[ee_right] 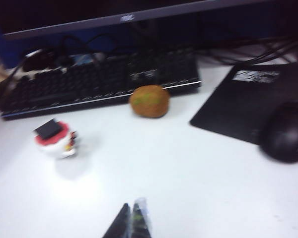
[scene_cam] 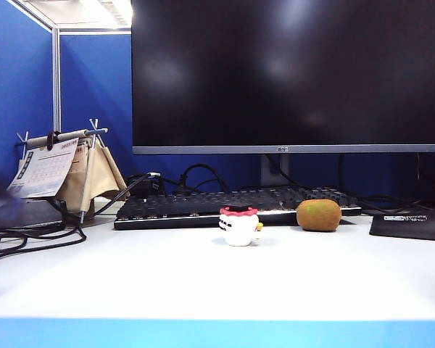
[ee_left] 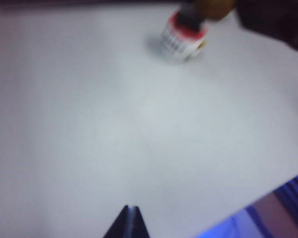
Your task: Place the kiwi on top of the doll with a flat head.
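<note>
The kiwi lies on the white desk just in front of the keyboard, a short way right of the doll with a flat head. The doll stands upright, white with a red rim and flat black top. The right wrist view shows the kiwi and doll well ahead of my right gripper, which is shut and empty. In the blurred left wrist view the doll sits far ahead with the kiwi behind it; my left gripper is shut and empty. Only my left gripper shows in the exterior view.
A black keyboard and monitor stand behind the objects. A black mouse rests on a mouse pad at the right. A desk calendar and cables occupy the left. The desk's blue front edge runs across.
</note>
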You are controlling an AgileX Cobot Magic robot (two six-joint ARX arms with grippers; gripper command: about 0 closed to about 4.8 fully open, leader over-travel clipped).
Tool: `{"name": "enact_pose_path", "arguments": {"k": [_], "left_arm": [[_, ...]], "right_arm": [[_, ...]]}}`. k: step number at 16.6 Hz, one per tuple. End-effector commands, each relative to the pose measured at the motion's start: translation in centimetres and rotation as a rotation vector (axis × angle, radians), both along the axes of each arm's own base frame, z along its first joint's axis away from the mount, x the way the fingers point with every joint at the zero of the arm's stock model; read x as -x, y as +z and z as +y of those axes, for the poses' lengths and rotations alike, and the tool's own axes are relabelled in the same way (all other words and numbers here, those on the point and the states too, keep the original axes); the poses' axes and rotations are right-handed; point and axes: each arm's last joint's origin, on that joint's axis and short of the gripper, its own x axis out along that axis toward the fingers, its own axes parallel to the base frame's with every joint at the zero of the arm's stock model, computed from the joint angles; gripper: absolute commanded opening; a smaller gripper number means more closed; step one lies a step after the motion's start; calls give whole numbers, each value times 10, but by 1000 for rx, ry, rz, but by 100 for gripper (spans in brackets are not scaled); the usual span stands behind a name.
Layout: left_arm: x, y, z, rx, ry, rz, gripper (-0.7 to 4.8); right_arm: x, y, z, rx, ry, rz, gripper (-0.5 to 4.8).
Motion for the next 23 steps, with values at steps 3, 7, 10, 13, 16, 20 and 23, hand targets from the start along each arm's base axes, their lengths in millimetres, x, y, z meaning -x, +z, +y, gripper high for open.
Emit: {"name": "enact_pose_path", "arguments": {"k": [3, 7, 10, 13, 16, 20, 23], "left_arm": [[-6, 50, -4, -8, -28, -164, -4], [-5, 53, -4, -11, -39, -150, 24], [-3, 71, -2, -50, -43, -94, 207], [-1, 87, -2, -30, -70, -99, 288], [0, 86, -3, -1, -108, -63, 288], [2, 84, -4, 13, -154, -27, 288], [3, 83, -4, 12, -167, -13, 288]], "right_arm": [[-1, 8, 6, -56, 184, -52, 5], [-4, 19, 8, -61, 179, -132, 23], [-16, 48, 15, 49, 249, -98, 39], [-68, 109, 29, 204, 267, -30, 204], [-131, 154, 18, 155, 415, 84, 301], [-234, 202, -6, 24, 583, 201, 407], [-289, 186, 5, 32, 642, 268, 479]]}}
